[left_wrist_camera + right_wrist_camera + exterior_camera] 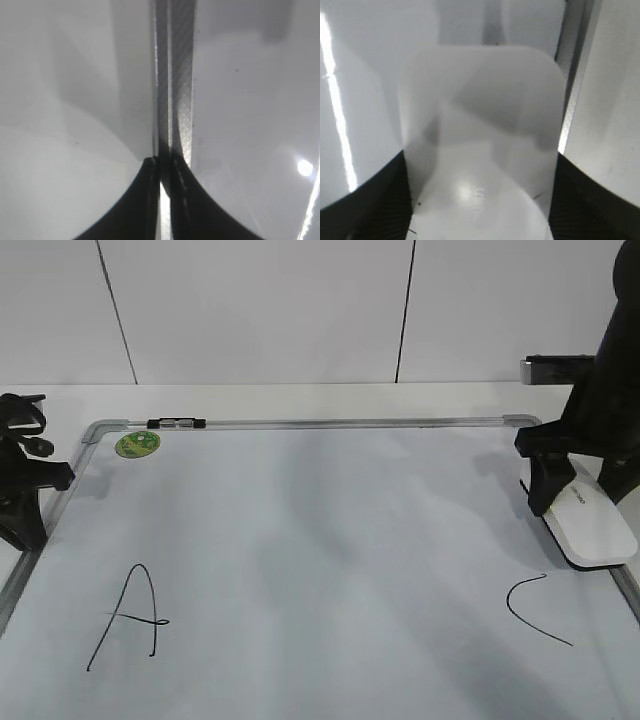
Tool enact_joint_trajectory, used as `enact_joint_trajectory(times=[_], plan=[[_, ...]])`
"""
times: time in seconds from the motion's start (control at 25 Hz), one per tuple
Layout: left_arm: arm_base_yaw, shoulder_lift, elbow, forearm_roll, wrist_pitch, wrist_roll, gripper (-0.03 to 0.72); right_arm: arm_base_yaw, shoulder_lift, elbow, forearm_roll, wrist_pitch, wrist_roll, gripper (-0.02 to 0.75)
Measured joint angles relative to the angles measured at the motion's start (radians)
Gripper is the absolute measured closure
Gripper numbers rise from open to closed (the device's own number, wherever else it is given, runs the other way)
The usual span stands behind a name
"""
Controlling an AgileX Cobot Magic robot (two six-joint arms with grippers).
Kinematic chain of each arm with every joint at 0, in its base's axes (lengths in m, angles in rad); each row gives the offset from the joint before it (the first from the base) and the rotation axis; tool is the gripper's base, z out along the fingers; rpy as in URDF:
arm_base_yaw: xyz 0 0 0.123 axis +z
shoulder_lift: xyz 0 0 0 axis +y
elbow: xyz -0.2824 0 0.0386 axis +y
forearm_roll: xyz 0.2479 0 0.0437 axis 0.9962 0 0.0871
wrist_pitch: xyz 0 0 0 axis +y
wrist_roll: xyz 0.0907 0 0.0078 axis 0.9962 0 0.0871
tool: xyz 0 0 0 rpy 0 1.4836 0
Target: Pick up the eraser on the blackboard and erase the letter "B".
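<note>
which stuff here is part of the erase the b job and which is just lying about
Part of the job:
- eraser, at the board's right edge, right gripper straddling it
- whiteboard
- letter "B": not visible on the board now

Just lying about:
- green round magnet
- marker pen on the top frame
- letter "A"
- letter "C"
- left gripper, shut at the left frame

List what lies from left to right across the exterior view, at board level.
Black left claw at the board's left frame → round green sticker → hand-drawn black letter "A" → black curved "C" stroke → white oblong plastic eraser, with the black right claw at its far end.
</note>
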State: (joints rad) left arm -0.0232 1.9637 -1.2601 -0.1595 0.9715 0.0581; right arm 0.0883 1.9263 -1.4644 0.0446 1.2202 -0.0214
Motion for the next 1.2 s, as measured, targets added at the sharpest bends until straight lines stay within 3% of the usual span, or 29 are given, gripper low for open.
enact_joint_trajectory(times=[0.36, 1.2], plan=[[0.0, 0.0, 0.0, -0.001, 0.002, 0.0, 0.664, -0.041, 0.029, 0.0, 0.017, -0.002, 0.0, 0.205], [0.0, 0.0, 0.0, -0.001, 0.004, 0.0, 0.664, -0.041, 0.089, 0.0, 0.033, -0.03, 0.0, 0.206]])
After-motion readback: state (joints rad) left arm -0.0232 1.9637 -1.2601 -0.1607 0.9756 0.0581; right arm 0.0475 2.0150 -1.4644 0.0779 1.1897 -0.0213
